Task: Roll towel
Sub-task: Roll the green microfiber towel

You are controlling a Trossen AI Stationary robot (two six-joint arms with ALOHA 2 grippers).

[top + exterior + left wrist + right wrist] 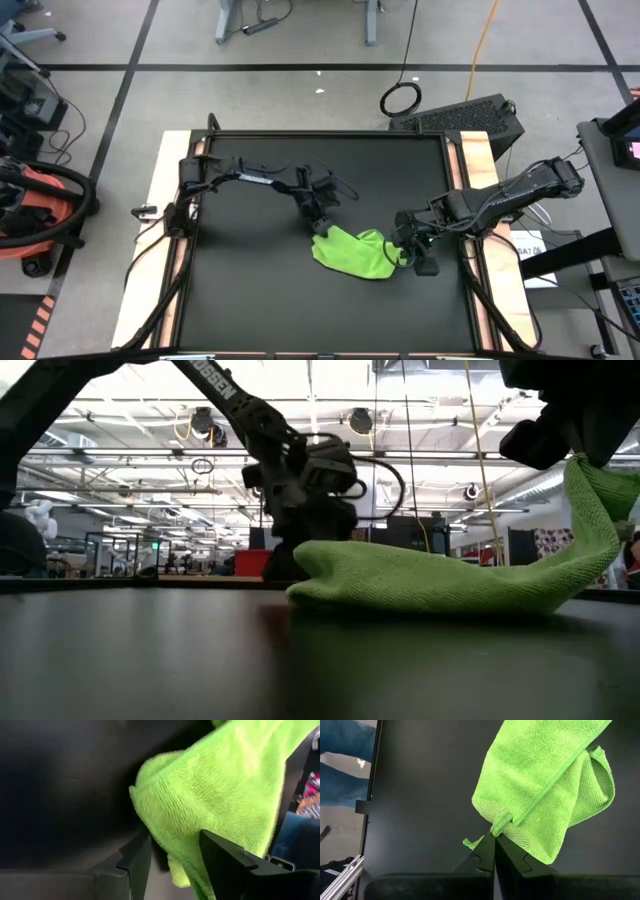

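Lime-green and soft, the towel (353, 252) lies bunched on the black table mat (250, 290), slightly right of the mat's middle, in a loosely folded heap. Its long axis runs from upper left to lower right in the overhead view, slanting gently toward the near right.

Two dark arms meet at the cloth. The left arm reaches in from the far left edge of the table, bends at the elbow, and angles down so that the left gripper (322, 228) sits at the towel's left end. Its fingers (227, 865) stand partly spread with a fold of green fabric between them, closing around that fold.

The right arm stretches in from the right side of the table, low and nearly level. The right gripper (402, 250) is at the towel's right end, its fingers (485, 857) pressed together and pinching a thin edge of the cloth. In the table-level view that end of the towel rises off the mat toward the gripper, while the rest lies flat.

Around the mat, pale wooden table edge (160, 190) shows on both sides. A black wedge-shaped box lies just beyond the far right corner, and a coil of cable (400, 98) lies on the floor behind it. An orange vacuum with a black hose (40, 205) sits at the far left.
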